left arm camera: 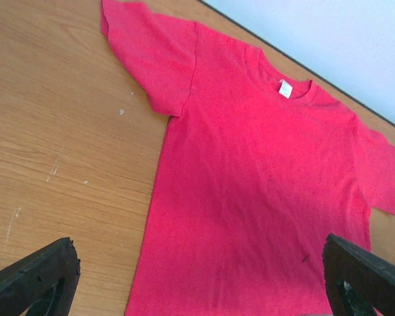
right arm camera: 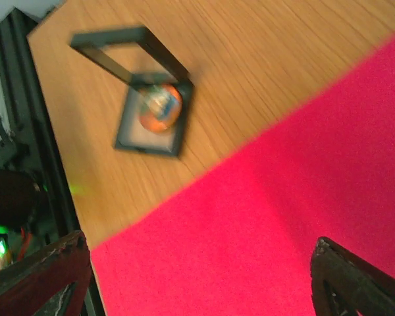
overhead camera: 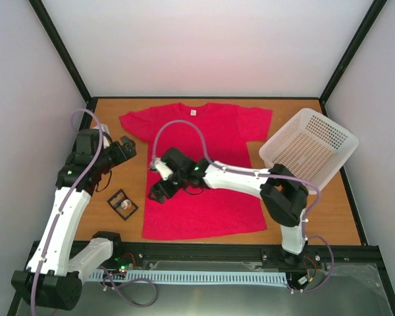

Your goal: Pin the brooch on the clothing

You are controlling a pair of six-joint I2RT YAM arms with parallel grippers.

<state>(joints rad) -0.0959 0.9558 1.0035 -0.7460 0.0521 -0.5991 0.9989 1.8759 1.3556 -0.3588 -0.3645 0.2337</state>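
Nearest the bases, the brooch (right arm camera: 160,108) is sitting in its small black case (right arm camera: 147,150), lid standing open, on the bare wood just left of the clothing's near left edge, not yet lifted. The right gripper (overhead camera: 158,189) is hovering over that edge of the clothing (overhead camera: 197,171), reaching across from the right, its fingers spread wide and holding nothing. Its wrist view is blurring, so the pin's fine detail is not showing. The step in hand, as I judge it, is fetching the brooch. The gripper should be coming down square over the case, fingers narrowed enough to be clearing the frame, and pinching the disc by its rim, since the light case is likely to be lifting with it. Farther back on the left, the left gripper (overhead camera: 126,146) is hanging above the wood beside the left sleeve, also spread and empty, well placed for steadying the case. At the far right, a white basket (overhead camera: 309,148) is sitting beside the right sleeve.
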